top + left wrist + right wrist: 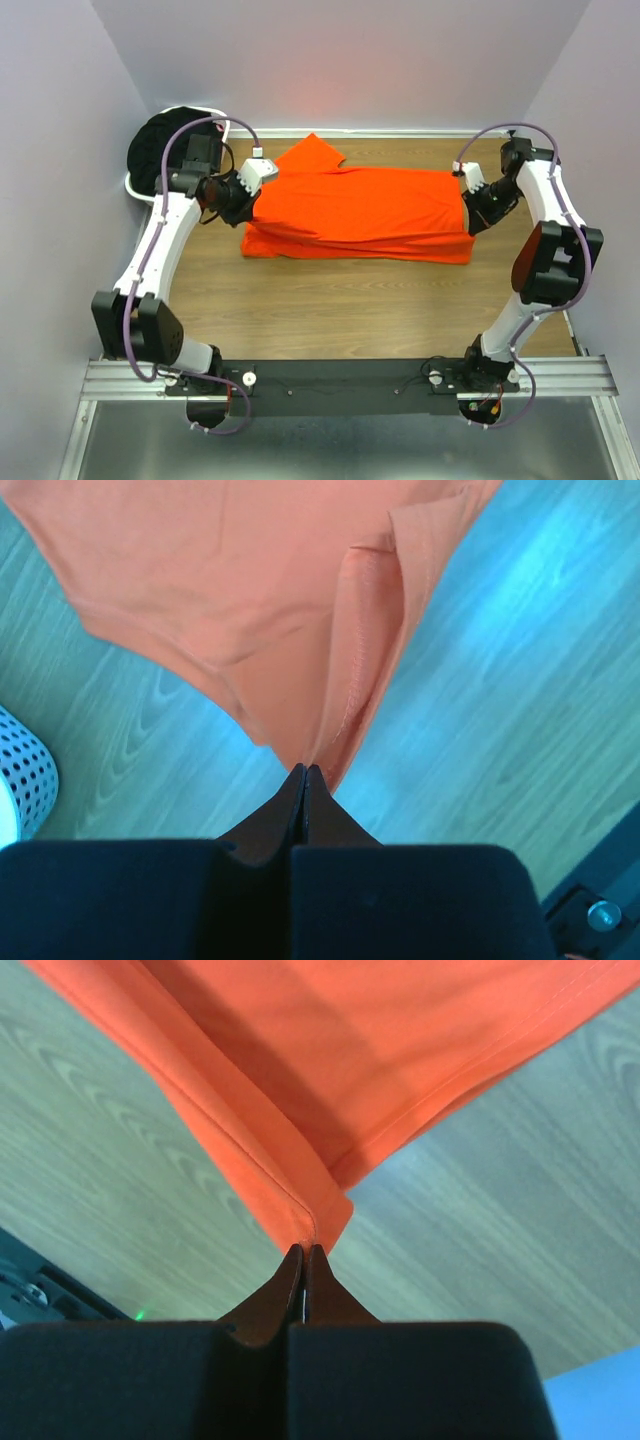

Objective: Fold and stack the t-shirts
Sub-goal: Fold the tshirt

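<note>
The bright orange t-shirt [360, 210] lies stretched sideways across the far half of the wooden table, one sleeve pointing to the back. My left gripper [252, 200] is shut on its left end; in the left wrist view the fingertips [305, 770] pinch a gathered point of the orange cloth [250, 580]. My right gripper [470, 200] is shut on the right end, its tips [305, 1250] clamped on a hemmed corner of the shirt [350, 1050]. Black t-shirts [165, 150] are heaped in the basket at the back left. Pink cloth does not show.
The white plastic laundry basket [135, 185] stands in the back left corner, and its perforated wall [25, 770] shows beside my left gripper. Grey walls close in the table on three sides. Bare wood [330, 310] runs between the shirt and the arm bases.
</note>
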Controlling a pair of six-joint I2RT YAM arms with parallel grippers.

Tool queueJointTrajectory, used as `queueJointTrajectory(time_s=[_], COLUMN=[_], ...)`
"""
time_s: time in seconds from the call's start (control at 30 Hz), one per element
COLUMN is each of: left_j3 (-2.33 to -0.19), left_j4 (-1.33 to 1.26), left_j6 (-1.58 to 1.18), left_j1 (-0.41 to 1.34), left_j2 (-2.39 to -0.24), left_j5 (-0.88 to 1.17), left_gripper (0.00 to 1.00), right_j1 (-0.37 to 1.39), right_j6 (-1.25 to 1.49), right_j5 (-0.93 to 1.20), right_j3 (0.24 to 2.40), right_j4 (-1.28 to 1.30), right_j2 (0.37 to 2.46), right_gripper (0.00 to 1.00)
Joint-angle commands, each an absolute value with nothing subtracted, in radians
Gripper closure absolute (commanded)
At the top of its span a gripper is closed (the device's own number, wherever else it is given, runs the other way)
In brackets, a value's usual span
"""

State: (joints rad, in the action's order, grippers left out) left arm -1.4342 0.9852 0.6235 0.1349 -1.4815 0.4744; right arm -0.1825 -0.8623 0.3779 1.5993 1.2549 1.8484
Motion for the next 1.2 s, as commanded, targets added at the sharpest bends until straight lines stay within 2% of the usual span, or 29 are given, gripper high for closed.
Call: queueJointTrajectory(time_s=[0.0,0.23,0.67,0.83,0.93,1.17], left_j3=[-1.361,-1.257,-1.206,-1.146,-1.112,-1.080], left_j4=[1.028,1.052,1.121,1.121,1.121,1.120], left_j6=[0.667,0.675,0.707,0.742,0.730,0.681], left_j1=[0.132,0.132,0.132,0.149,0.192,0.414], left_j2=[-1.349,-1.223,-1.232,-1.142,-1.120,-1.101], left_j5=[0.480,0.433,0.436,0.370,0.327,0.310], left_gripper=[1.00,1.00,1.00,1.00,1.00,1.00], right_j1=[-0.183,-0.184,-0.186,-0.186,-0.186,-0.186], right_j6=[-0.926,-0.960,-0.994,-1.005,-1.000,-0.997], right_j5=[0.348,0.337,0.311,0.307,0.313,0.316], right_j3=[1.530,1.457,1.422,1.399,1.407,1.434], right_j4=[1.266,1.266,1.272,1.270,1.270,1.275], right_j2=[1.760,1.706,1.698,1.697,1.716,1.736], right_gripper=[0.99,1.00,0.99,0.99,1.00,0.99])
